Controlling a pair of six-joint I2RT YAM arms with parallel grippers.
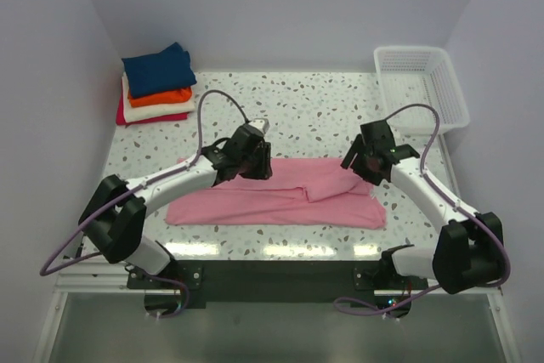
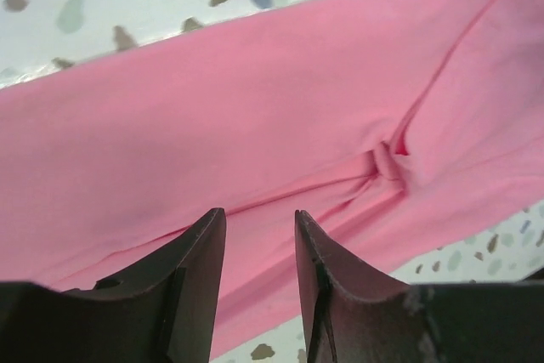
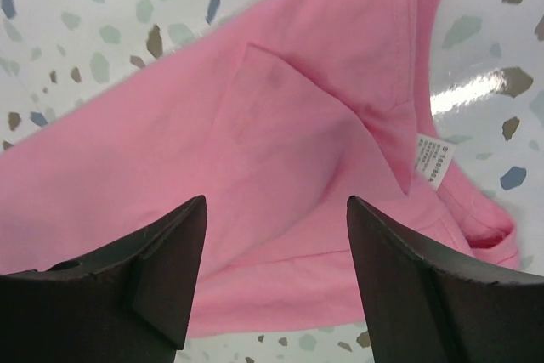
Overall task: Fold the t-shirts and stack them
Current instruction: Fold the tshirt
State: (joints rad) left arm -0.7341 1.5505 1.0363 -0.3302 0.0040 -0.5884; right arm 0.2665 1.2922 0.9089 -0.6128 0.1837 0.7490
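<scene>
A light pink t-shirt [image 1: 280,200] lies folded into a long band across the middle of the table. My left gripper [image 1: 257,164] hovers over the band's upper middle. It is open, and nothing is between its fingers [image 2: 258,215] but the pink cloth [image 2: 255,99] below, which bunches into a small knot of wrinkles. My right gripper [image 1: 364,163] is over the band's right end, open wide [image 3: 276,201] above the shirt [image 3: 297,82] and holding nothing. A white label [image 3: 432,160] shows near the collar. Folded t-shirts are stacked at the back left, navy [image 1: 157,68] on orange [image 1: 163,97], cream [image 1: 151,110] and red [image 1: 146,118].
A white mesh basket [image 1: 422,87] stands at the back right corner. The speckled tabletop [image 1: 306,108] is walled in behind and on both sides. Both arm bases sit at the near edge.
</scene>
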